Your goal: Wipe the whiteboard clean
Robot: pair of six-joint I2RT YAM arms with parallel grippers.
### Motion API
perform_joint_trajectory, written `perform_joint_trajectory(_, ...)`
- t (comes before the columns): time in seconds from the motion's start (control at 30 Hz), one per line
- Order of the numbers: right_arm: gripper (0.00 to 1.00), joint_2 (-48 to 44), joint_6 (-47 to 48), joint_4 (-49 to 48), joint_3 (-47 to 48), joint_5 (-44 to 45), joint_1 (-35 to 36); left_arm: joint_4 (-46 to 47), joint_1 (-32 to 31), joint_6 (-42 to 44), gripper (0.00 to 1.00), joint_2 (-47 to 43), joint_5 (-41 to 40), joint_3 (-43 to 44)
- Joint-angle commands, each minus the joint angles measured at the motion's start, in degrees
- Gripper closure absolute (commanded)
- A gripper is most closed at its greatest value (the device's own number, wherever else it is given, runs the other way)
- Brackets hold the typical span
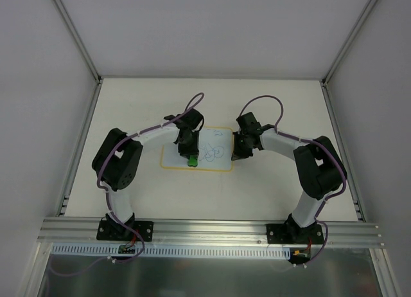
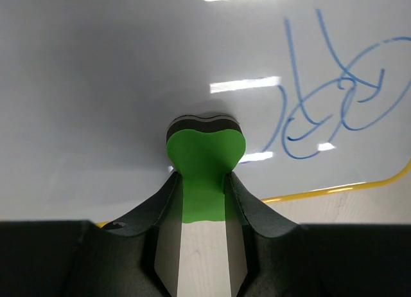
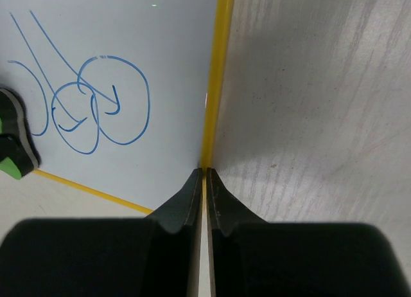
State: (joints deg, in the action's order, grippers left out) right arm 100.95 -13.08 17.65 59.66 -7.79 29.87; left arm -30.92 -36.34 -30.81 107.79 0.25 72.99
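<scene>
**Eraser on the board, scribble beside it**

The left claw (image 1: pixel 190 153) is clenched on a green eraser (image 2: pixel 205 149). Its two dark fingers pinch the narrow green stem from either side, and the wider heart-shaped head sticks out past the fingertips. A dark felt layer shows on the far side of the head, facing the whiteboard (image 2: pixel 96 85). Ahead of this claw the board face is plain white with ceiling-light reflections. Ahead and to its right sits the blue scribble (image 2: pixel 340 104), made of overlapping loops and two long strokes. The eraser head is close to the scribble but not over it. Just to the right of the fingers, the board's yellow rim (image 2: pixel 359 184) runs past and curves up at the corner.

The right claw (image 3: pixel 204 175) is closed, with only a thin slit between its fingers. Its tips sit right at the yellow rim on that side of the whiteboard, which runs straight away from them. I cannot tell whether the tips pinch the rim or only press on it. To the left of this claw are the board face and the same blue loops. Farther left, at the edge of that view, is the eraser. To the claw's right is the bare pale table (image 3: pixel 321 117).

From above, the whiteboard lies flat on the table between the two claws. The left claw is over its near-middle part and the right claw is at its right edge.
</scene>
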Motion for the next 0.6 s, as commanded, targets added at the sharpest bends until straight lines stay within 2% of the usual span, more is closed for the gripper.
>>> perform_joint_trajectory(0.0, 0.95, 0.39, -0.10, 1.86, -1.04, 1.99, 0.02, -3.01, 5.48, -0.75, 1.00, -1.08, -4.03, -4.60)
perform_joint_trajectory(0.13, 0.95, 0.66, -0.01, 1.95, -0.86, 1.81, -0.07, -3.27, 9.61, 0.57, 1.00, -4.42, -6.49, -7.77)
perform_joint_trajectory(0.3, 0.95, 0.83, -0.01, 1.95, -0.77, 1.73, -0.07, -3.71, 11.99, 2.50, 1.00, -3.82, -7.72, -7.52)
perform_joint_trajectory(0.43, 0.95, 0.83, -0.01, 1.95, -0.77, 1.73, -0.07, -3.71, 11.47, 2.42, 1.00, -0.40, -3.96, -3.22)
perform_joint_trajectory(0.57, 0.95, 0.66, -0.01, 1.95, -0.86, 1.82, -0.07, -3.71, 6.91, 1.20, 1.00, 2.77, -1.41, 2.32)
